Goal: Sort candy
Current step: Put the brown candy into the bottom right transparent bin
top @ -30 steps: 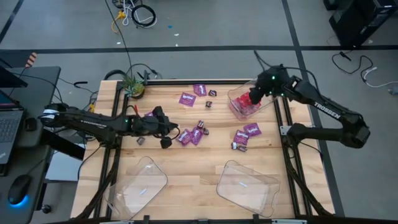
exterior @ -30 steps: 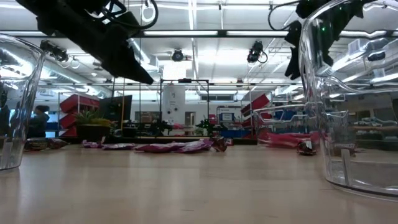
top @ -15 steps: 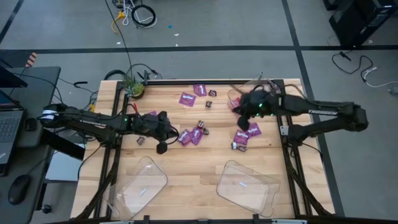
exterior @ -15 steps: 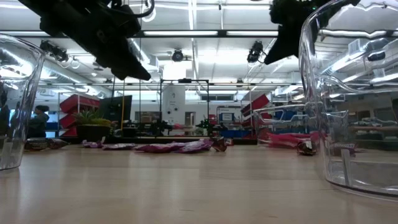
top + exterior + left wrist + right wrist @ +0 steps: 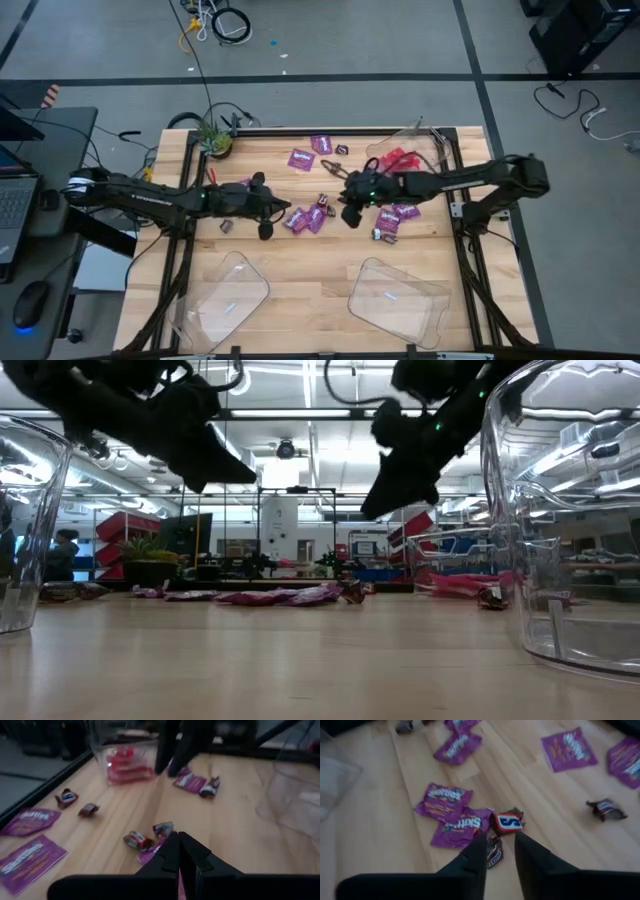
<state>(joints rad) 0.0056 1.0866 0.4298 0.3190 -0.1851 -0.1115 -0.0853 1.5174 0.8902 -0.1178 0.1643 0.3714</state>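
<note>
The right gripper (image 5: 500, 851), fingers spread, hung over a small brown candy (image 5: 493, 852) — apparently lined up to pinch it; the left gripper (image 5: 181, 851), fingers pressed together, waited nearby.

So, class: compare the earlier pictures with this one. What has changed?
The right gripper has swung from the tray holding red candy toward the table's middle, and now hangs open over the small brown candy. The left gripper stays shut beside the purple packets. The candy has not moved.
</note>
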